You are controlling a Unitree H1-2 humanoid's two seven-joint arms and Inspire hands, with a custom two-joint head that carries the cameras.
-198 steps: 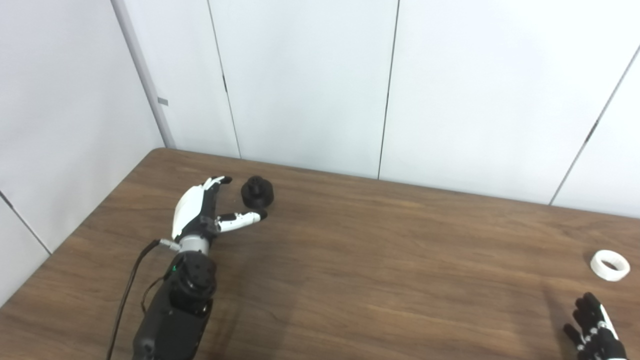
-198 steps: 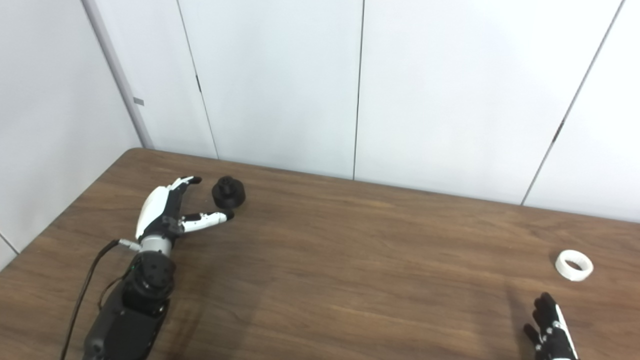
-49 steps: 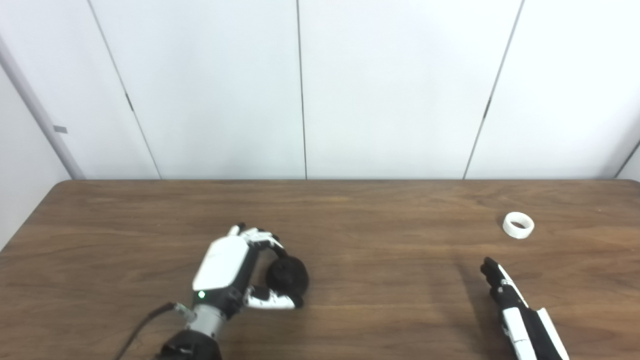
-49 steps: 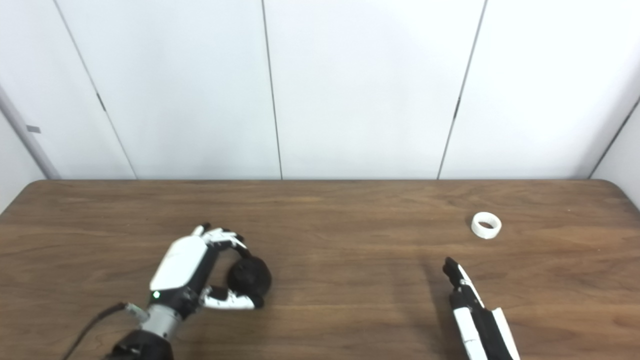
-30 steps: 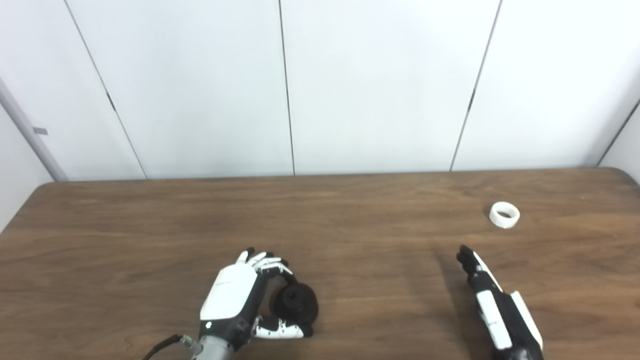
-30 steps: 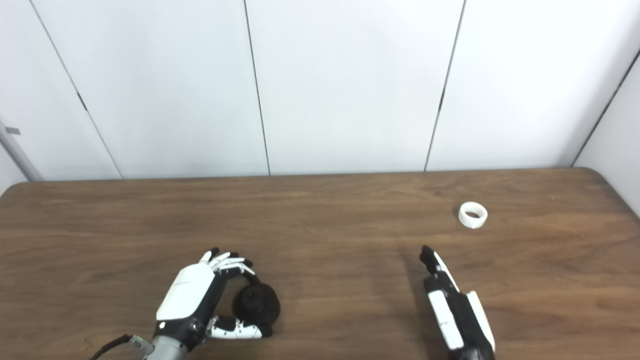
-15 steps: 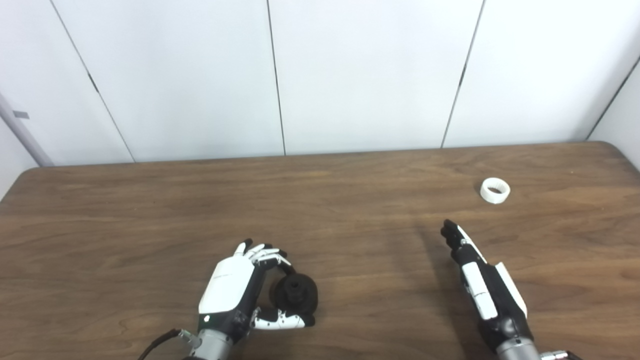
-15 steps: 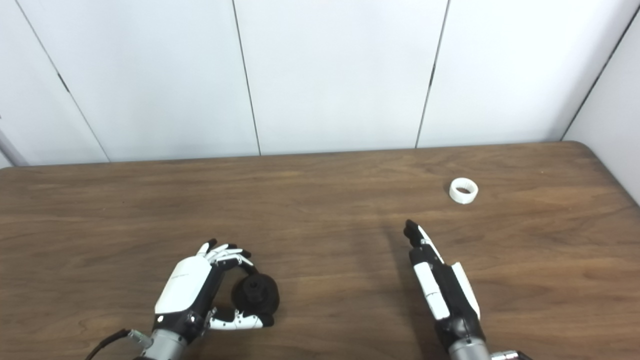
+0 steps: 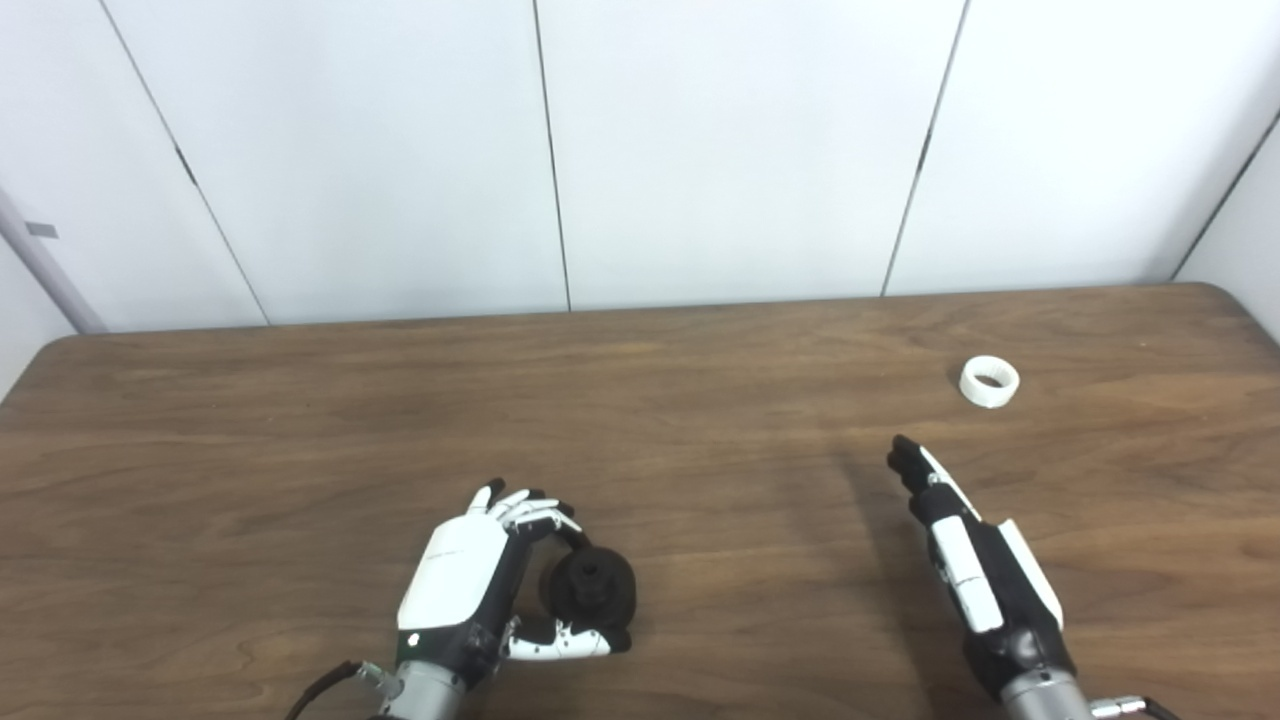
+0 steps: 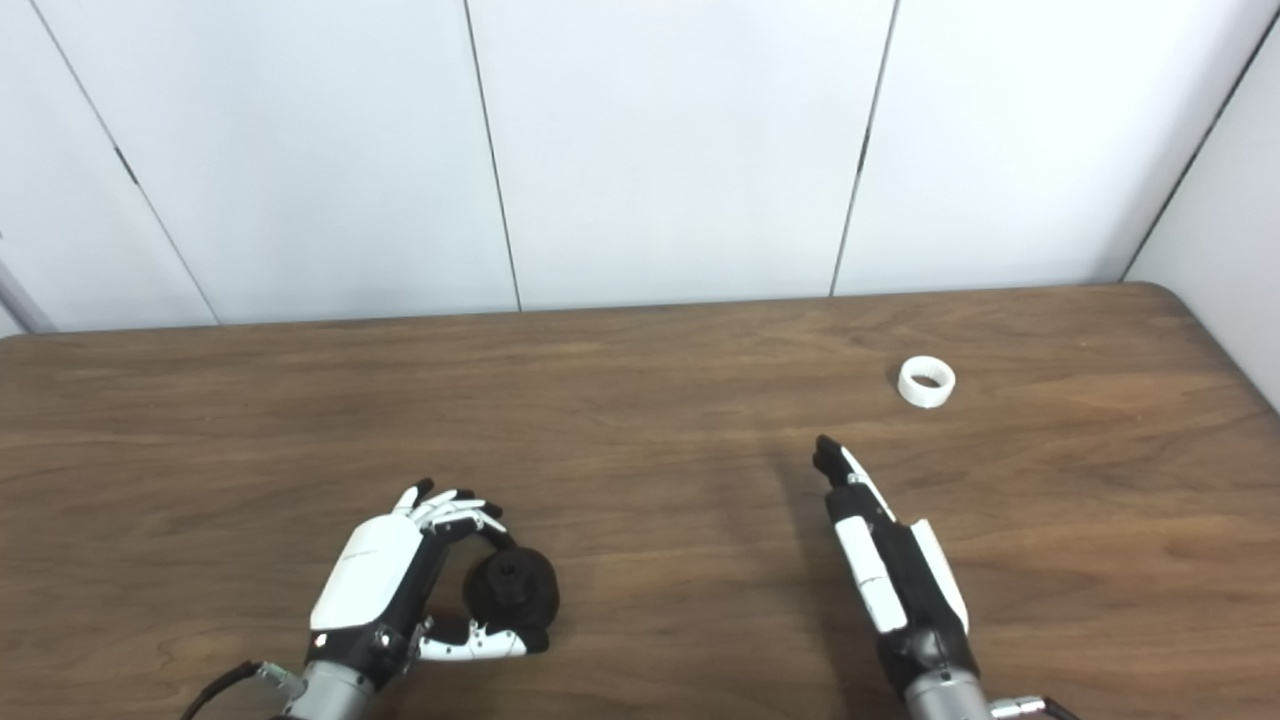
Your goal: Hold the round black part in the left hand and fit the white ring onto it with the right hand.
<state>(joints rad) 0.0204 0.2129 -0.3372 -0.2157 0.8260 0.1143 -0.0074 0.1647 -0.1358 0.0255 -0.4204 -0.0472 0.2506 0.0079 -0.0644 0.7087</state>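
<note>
brown wood-grain table (image 9: 700, 480) | white panelled wall (image 9: 740, 150) behind, dark vertical seams

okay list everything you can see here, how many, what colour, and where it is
Black part: one, black, round, near left of the table, inside the left hand's grip.
Ring: one, white, lying alone far right on the table, beyond the right hand.
Table: one, dark brown wood, fills the lower picture.
Wall panels: white, behind the table.
Left hand: one, white and black, fingers and thumb curled around the black part.
Right hand: one, black and white, fingers straight, holding nothing, pointing toward the ring.
</note>
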